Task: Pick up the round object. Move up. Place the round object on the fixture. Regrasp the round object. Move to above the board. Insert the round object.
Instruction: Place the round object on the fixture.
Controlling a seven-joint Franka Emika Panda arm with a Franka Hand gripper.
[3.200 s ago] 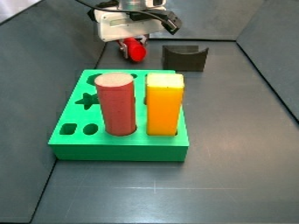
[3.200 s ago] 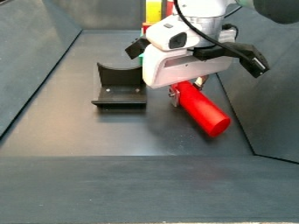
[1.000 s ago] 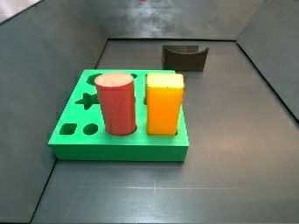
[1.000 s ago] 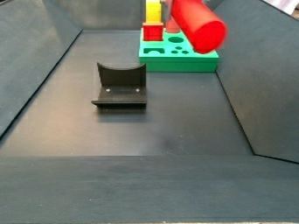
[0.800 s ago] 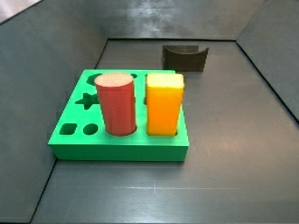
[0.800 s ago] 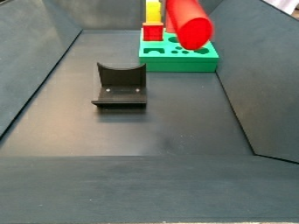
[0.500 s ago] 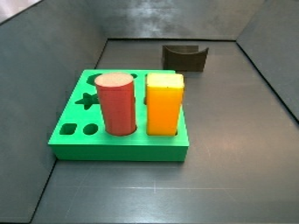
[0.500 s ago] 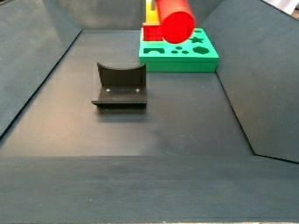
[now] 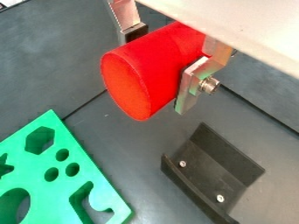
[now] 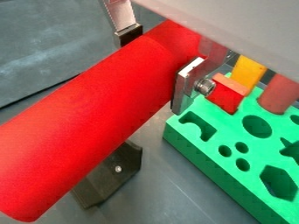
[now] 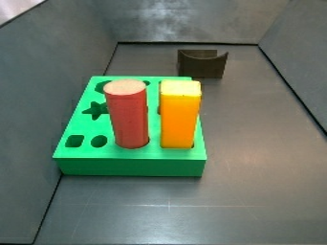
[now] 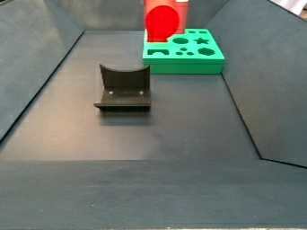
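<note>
Round object (image 9: 149, 70), glossy red cylinder, clamped between end effector (image 9: 163, 54) silver plates, above dark notched fixture (image 9: 216, 168), green board (image 9: 47, 175) nearby

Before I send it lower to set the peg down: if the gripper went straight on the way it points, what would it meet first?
Probably the fixture, which lies beyond the gripper holding the round object; depth is unclear.

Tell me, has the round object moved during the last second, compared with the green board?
Yes. In a side view the round object, held in the gripper, went leftward across the board.
</note>
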